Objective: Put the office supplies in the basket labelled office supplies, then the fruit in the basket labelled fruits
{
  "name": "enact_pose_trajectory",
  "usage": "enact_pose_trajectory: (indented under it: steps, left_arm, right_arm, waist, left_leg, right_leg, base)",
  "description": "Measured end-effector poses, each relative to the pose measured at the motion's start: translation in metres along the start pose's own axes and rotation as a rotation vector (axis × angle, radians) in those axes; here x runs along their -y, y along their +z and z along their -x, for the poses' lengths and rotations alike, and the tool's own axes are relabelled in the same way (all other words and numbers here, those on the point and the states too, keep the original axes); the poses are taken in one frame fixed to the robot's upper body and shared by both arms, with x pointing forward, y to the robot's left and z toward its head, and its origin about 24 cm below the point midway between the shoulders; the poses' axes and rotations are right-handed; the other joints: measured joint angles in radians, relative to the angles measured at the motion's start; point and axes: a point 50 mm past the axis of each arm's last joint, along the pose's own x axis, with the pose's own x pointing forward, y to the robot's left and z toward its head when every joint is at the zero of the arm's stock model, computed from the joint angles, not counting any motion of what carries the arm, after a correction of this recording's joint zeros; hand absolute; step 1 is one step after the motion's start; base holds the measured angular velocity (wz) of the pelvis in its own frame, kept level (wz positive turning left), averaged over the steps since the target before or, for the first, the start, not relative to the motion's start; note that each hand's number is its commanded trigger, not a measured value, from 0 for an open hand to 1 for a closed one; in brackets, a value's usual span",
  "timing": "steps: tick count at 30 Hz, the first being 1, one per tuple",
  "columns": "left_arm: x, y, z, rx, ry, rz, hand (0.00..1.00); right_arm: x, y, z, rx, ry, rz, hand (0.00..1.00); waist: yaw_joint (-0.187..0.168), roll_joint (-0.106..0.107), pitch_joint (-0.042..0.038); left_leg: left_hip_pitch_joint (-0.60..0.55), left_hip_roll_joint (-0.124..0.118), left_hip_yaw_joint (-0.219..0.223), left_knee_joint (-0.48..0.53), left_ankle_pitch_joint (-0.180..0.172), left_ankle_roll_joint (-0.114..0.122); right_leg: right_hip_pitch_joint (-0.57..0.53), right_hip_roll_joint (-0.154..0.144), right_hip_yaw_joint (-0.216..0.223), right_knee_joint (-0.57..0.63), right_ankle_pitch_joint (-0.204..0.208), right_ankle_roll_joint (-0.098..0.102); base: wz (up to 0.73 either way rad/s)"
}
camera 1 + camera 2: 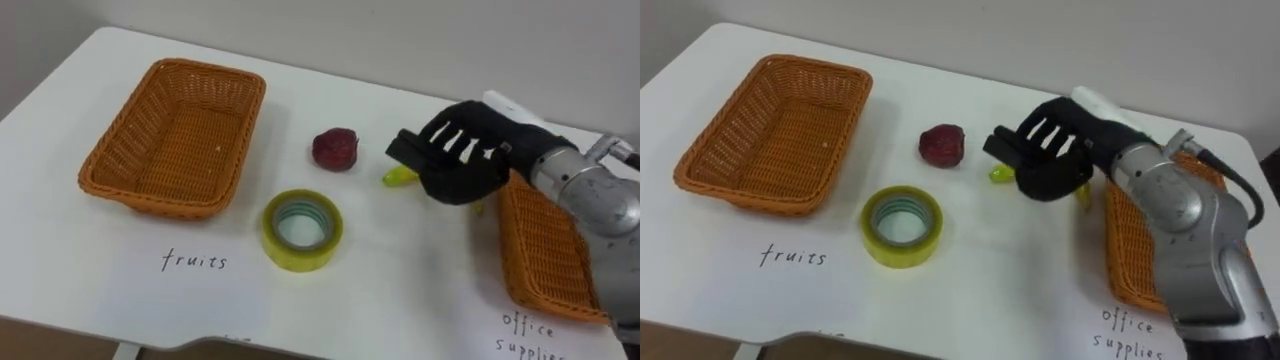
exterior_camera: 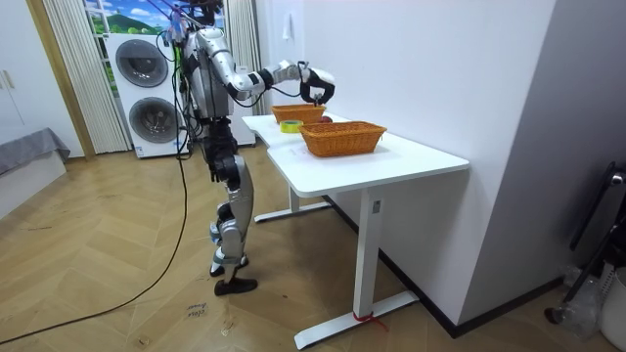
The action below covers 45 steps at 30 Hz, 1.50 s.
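I saw right hand over yellow-green item, grasp unclear to me | red fruit, tape lay between fruits basket and office basket

Over the table, the right hand is black with white slots; its forearm silver, with a black cable.

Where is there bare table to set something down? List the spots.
Bare: the table in front, between the tape roll and the right basket, and the far strip behind the red fruit. The left basket is empty. Crowded: the middle, where fruit, tape and the right hand bunch.
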Motion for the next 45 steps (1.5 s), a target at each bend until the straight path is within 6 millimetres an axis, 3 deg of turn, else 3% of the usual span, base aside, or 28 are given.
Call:
enact_pose_trajectory:
  steps: [11,16,28,31,37,41,45]
  left_arm:
    - [0.001,-0.011,0.001,-0.025,0.007,0.062,0.0]
    - [0.004,-0.014,0.001,-0.037,0.002,0.063,0.0]
    - [0.001,-0.022,0.002,-0.053,0.007,0.059,0.0]
    - [0.001,-0.02,0.002,-0.046,0.008,0.064,0.0]
    - [0.0,-0.017,0.003,-0.023,0.013,0.065,0.0]
    - [0.0,-0.015,0.003,-0.013,0.016,0.065,0.0]
    - [0.0,-0.017,0.003,-0.02,0.034,0.065,0.0]
  right_arm:
    - [0.037,0.007,0.016,0.087,-0.227,-0.025,1.0]
    - [0.043,0.006,0.019,0.105,-0.286,-0.076,1.0]
    - [0.057,0.0,0.024,0.086,-0.432,-0.084,1.0]
    - [0.055,-0.007,0.022,0.069,-0.433,-0.094,1.0]
    - [0.046,-0.04,0.029,-0.058,-0.42,-0.118,1.0]
    - [0.041,-0.054,0.029,-0.121,-0.404,-0.132,1.0]
    - [0.025,-0.075,0.034,-0.21,-0.353,-0.153,1.0]
  waist:
    - [-0.024,0.004,-0.006]
    - [-0.045,0.008,-0.0088]
    - [-0.089,0.015,-0.0069]
    - [-0.102,0.015,-0.0069]
    - [-0.106,0.017,-0.0091]
    - [-0.107,0.027,-0.0083]
    - [-0.101,0.029,-0.0086]
  left_leg:
    - [0.003,0.001,0.015,-0.003,0.0,0.0]
    - [0.002,0.001,0.014,-0.004,0.0,0.001]
    - [-0.002,0.001,0.014,-0.002,0.0,0.001]
    - [0.001,0.002,0.016,0.005,0.0,0.001]
    - [0.008,0.002,0.022,-0.008,0.0,0.001]
    - [0.015,0.002,0.033,-0.013,0.0,0.001]
    - [0.017,0.003,0.038,-0.009,0.0,0.001]
  right_leg:
    - [-0.002,0.0,0.01,0.001,0.0,0.0]
    - [0.001,-0.001,0.006,0.001,0.0,0.0]
    - [-0.004,-0.001,0.006,0.002,0.0,0.0]
    - [-0.003,-0.001,0.008,0.001,0.0,0.0]
    - [-0.002,-0.001,0.013,0.002,0.0,0.0]
    - [0.001,0.0,0.024,0.002,0.0,0.0]
    - [0.0,0.0,0.027,0.002,0.0,0.0]
  base:
    - [-0.02]
    - [0.02]
    - [0.0]
    - [0.0]
    - [-0.03]
    - [-0.09]
    - [-0.02]
